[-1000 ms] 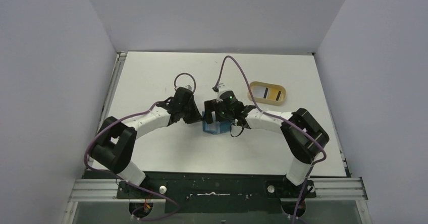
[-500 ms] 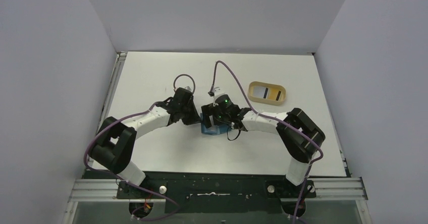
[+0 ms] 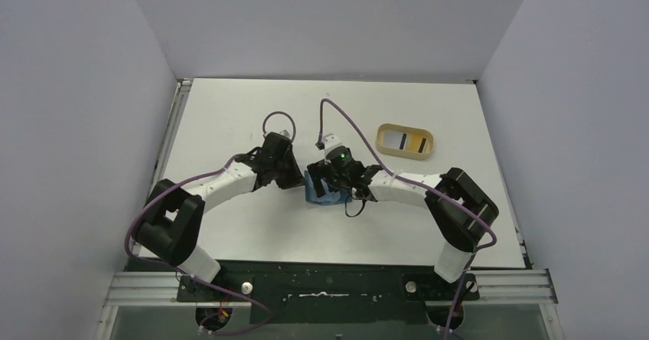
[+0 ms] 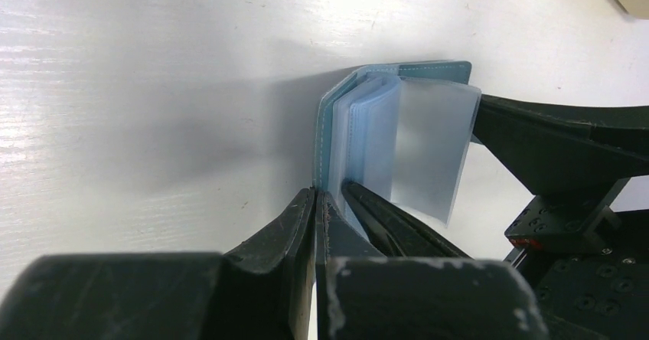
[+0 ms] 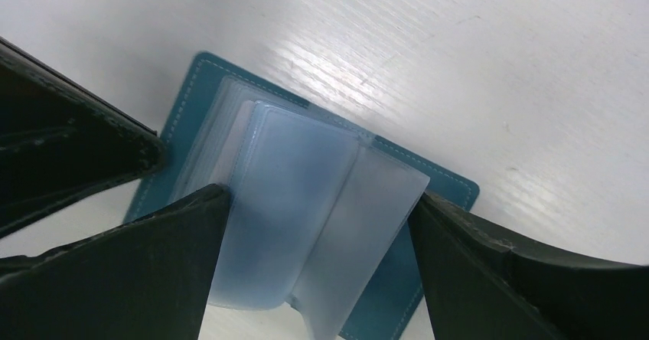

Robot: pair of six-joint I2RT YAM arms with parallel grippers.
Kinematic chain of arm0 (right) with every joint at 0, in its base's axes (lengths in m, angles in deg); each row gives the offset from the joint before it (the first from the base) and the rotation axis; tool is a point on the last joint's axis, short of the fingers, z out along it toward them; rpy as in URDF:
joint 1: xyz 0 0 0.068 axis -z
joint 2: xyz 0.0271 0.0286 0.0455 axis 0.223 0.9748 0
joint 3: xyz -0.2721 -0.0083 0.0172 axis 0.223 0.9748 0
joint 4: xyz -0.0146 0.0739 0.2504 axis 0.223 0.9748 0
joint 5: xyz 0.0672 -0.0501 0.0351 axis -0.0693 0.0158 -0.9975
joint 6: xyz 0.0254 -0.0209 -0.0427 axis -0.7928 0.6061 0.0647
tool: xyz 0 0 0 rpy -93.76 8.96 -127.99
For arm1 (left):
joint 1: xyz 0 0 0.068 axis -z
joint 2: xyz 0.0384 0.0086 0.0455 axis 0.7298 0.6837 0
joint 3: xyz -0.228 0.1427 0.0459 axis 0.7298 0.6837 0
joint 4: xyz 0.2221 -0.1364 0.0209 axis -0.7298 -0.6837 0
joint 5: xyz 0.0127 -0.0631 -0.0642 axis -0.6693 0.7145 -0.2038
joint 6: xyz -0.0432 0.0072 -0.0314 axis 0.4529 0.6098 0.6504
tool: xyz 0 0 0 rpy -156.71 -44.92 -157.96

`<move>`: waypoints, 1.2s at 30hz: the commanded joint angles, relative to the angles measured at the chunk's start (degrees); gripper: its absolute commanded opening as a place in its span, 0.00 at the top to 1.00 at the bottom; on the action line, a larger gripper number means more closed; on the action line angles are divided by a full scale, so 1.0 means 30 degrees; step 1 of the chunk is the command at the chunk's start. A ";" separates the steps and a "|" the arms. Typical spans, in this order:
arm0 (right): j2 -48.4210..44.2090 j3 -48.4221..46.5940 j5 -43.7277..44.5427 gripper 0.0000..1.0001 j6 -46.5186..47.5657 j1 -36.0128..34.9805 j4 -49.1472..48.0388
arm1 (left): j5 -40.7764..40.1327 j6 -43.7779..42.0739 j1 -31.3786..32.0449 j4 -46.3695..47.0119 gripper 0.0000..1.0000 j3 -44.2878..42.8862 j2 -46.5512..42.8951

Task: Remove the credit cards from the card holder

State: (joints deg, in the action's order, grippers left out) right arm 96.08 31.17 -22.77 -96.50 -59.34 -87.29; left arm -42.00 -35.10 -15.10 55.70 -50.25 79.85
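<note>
The teal-blue card holder (image 3: 320, 193) lies open at mid-table. My left gripper (image 4: 321, 197) is shut on the edge of its cover (image 4: 331, 118); it also shows in the top view (image 3: 300, 179). Frosted clear sleeves (image 5: 306, 202) fan up from the holder (image 5: 187, 102). My right gripper (image 5: 317, 256) is open and straddles these sleeves from above, one finger on each side; in the top view it is over the holder (image 3: 329, 179). No card shows inside the sleeves. A pale credit card with a black stripe (image 3: 403, 140) lies in the tan tray (image 3: 383, 132).
The tan rounded tray stands at the back right, apart from both arms. The right gripper's finger (image 4: 559, 141) fills the right of the left wrist view. Purple cables (image 3: 348, 122) loop above both wrists.
My right gripper has turned a little over the card holder, its cable loop shifting. The left gripper and the holder have stayed put.
</note>
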 commanded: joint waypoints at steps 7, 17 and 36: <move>-0.1202 0.1623 0.1638 0.11 0.1531 0.1434 0.1879 | 0.0432 -0.0092 -0.0130 0.1252 1.00 -0.1015 -0.0995; -0.4983 0.2066 0.4458 0.10 0.1352 0.4285 0.4174 | 0.0303 -0.0342 -0.0080 0.1056 1.00 -0.1198 -0.0787; -0.4209 0.3982 -1.0315 0.10 -0.6740 0.4142 -0.7696 | -0.0815 -0.0390 0.0309 0.2212 1.00 0.0604 0.0352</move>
State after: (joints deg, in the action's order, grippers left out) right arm 75.97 38.58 -42.92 -105.72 -47.80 -93.50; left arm -42.52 -35.56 -14.53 58.26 -50.01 79.61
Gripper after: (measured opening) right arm 0.903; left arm 0.006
